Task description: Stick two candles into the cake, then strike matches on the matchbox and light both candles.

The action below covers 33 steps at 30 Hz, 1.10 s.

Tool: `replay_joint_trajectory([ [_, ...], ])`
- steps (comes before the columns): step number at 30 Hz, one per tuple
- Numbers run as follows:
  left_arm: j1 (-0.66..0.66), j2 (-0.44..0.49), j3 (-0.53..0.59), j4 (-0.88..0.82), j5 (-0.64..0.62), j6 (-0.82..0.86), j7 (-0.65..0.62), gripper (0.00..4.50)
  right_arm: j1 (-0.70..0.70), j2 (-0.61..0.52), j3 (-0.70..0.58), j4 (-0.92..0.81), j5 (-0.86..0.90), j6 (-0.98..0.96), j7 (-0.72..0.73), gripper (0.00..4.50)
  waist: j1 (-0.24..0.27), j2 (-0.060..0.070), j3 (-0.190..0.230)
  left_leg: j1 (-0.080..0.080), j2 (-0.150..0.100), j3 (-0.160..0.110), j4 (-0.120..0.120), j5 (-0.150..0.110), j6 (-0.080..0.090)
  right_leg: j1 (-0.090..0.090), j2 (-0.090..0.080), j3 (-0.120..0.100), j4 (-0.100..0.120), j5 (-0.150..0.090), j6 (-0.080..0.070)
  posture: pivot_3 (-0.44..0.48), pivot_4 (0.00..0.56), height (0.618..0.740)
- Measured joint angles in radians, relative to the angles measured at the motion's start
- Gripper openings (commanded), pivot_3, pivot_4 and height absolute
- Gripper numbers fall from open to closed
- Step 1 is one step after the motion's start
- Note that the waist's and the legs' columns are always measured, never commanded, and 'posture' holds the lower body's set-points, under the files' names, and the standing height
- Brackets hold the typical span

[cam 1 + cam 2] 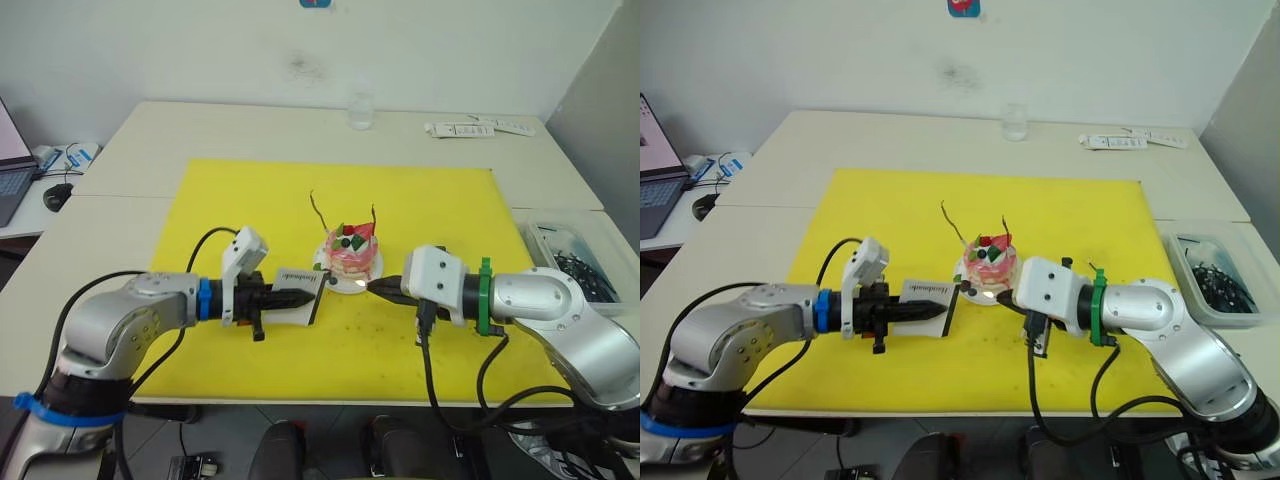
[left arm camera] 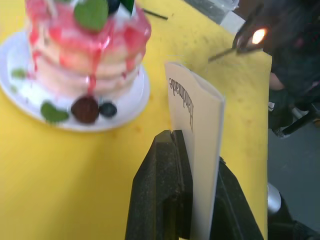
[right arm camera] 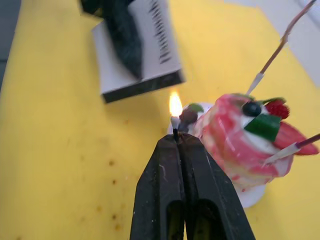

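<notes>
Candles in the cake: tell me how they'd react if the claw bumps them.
The candles are very thin and wavy, so they would likely bend or snap easily. They stand tilted in the soft cake, so a nudge would probably lean them further or pull them loose. They look light, offering little resistance.

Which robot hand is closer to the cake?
Right. The right end effector, holding a lit match, is by the cake plate's edge; the left end effector holds the matchbox farther off.

My head pair looks down over the desk [image 1: 120,200]; both wrist cameras sit close, sharing the cake [image 2: 90,65]
</notes>
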Motion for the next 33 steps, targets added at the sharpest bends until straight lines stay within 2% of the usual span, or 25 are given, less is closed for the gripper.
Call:
replay_joint_trajectory([
  [4, 0.073, -0.006, 0.002, -0.004, 0.001, -0.003, 0.005, 0.00, -0.048, 0.085, -0.020, 0.000, 0.042, 0.103, -0.068, 0.04, 0.005, 0.000, 0.000, 0.000, -0.001, 0.000, 0.000, 0.000, 0.000, 0.000, -0.001, -0.001, 0.000, 0.000, 0.000, 0.000, 0.150, 0.740],
  [8, 0.087, -0.008, 0.007, -0.019, 0.001, -0.005, 0.011, 0.00, -0.087, 0.148, -0.020, 0.019, 0.074, 0.177, -0.120, 0.04, 0.005, 0.000, 0.000, 0.000, -0.001, 0.001, 0.000, 0.000, 0.000, 0.000, -0.002, 0.001, -0.001, 0.000, 0.000, 0.000, 0.150, 0.740],
  [13, 0.092, -0.012, 0.006, -0.034, 0.002, -0.002, 0.027, 0.00, -0.205, 0.236, -0.005, 0.120, 0.059, 0.226, -0.205, 0.04, 0.002, 0.000, 0.000, 0.000, -0.001, 0.000, 0.000, 0.000, 0.000, 0.000, -0.001, 0.000, 0.000, 0.000, -0.001, 0.000, 0.150, 0.740],
  [24, 0.066, -0.034, -0.001, -0.039, 0.000, 0.025, 0.046, 0.00, -0.362, 0.291, 0.125, 0.377, -0.117, 0.053, -0.258, 0.04, 0.003, 0.000, 0.000, -0.001, -0.002, 0.001, 0.000, 0.000, 0.000, -0.001, -0.001, 0.000, -0.001, 0.002, -0.003, 0.000, 0.150, 0.740],
  [33, 0.061, -0.039, -0.014, -0.039, 0.001, 0.026, 0.046, 0.00, -0.373, 0.298, 0.173, 0.434, -0.200, -0.073, -0.221, 0.04, 0.003, 0.000, 0.000, -0.001, -0.001, 0.001, 0.000, 0.000, 0.000, -0.001, -0.001, 0.000, -0.001, 0.003, -0.005, 0.000, 0.150, 0.740],
])
